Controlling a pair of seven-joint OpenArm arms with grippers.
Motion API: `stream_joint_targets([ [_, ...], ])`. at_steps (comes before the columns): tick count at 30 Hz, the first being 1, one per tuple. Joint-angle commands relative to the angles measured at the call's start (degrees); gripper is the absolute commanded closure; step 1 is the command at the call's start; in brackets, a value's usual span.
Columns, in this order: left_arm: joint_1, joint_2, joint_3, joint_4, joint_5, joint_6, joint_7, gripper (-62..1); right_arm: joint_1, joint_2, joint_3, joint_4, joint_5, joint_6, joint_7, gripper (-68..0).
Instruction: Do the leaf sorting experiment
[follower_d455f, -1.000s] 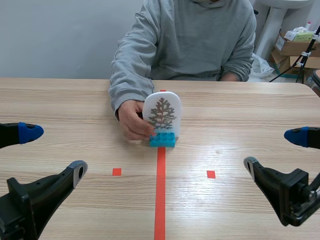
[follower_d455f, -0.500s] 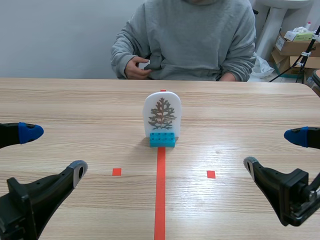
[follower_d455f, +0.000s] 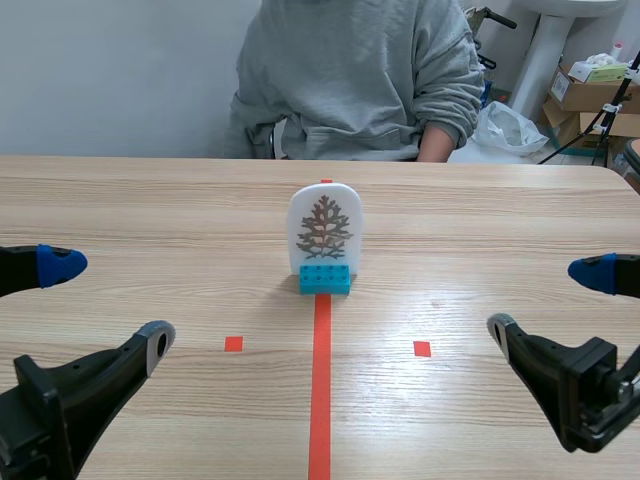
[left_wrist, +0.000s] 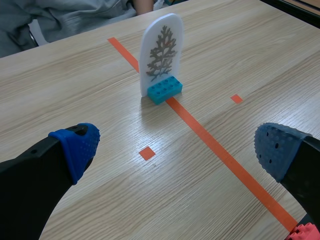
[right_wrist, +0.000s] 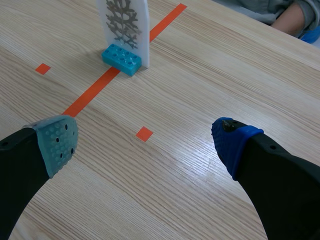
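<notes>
White plastic, arch-topped and printed with a brownish, finely branched leaf, the leaf card (follower_d455f: 324, 228) stands upright in a turquoise studded brick (follower_d455f: 325, 279) at the middle of the wooden bench (follower_d455f: 150, 210), right on the orange-red tape line. From the left gripper (follower_d455f: 108, 304) it lies at about two o'clock, and from the right gripper (follower_d455f: 549, 301) at about ten; both are well apart from it. Each gripper has its fingers spread wide with nothing between them, as both wrist views confirm.

My reading is that the sample has been presented and the sorting itself has not begun. The next move would call for one arm to reach in to the card, close on the brick or the card's edges without tipping it, and carry it to one side of the line.

Which side it belongs on cannot be told: no bins or reference leaves are in view. The person (follower_d455f: 360, 70) at twelve o'clock is cut off above the shoulders, hands out of sight. A small red studded piece (left_wrist: 303, 233) beside the left gripper's finger is mostly cut off, and I cannot say what it is
</notes>
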Motion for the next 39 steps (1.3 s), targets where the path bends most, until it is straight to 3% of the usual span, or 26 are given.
stream_joint_targets([
  [1,0.0,0.31,-0.04,1.18,-0.33,0.11,-0.94,-62.3,0.17,-0.02,0.52,0.74,0.2,0.02,0.83,-54.7],
  [17,-0.02,0.31,-0.04,1.18,-0.24,0.11,-0.81,-62.3,0.17,-0.02,0.52,0.74,0.2,0.02,0.81,-54.7],
  [22,-0.68,0.31,-0.04,1.18,-0.04,0.09,2.8,-62.3,0.17,-0.02,0.52,0.74,0.17,0.02,0.39,-54.7],
  [28,-5.49,1.4,-0.02,0.66,5.53,-2.4,9.42,-62.3,0.17,-0.02,0.52,0.74,0.17,0.02,0.2,-54.7],
  [33,-14.62,1.38,2.78,-5.84,7.37,-5.25,9.55,-62.3,0.2,-0.02,0.52,0.74,0.17,0.02,0.22,-54.7],
  [39,-30.64,1.22,12.02,-20.68,8.96,-7.26,9.14,-62.3,0.2,-0.02,0.52,0.74,0.17,0.02,0.22,-54.7],
])
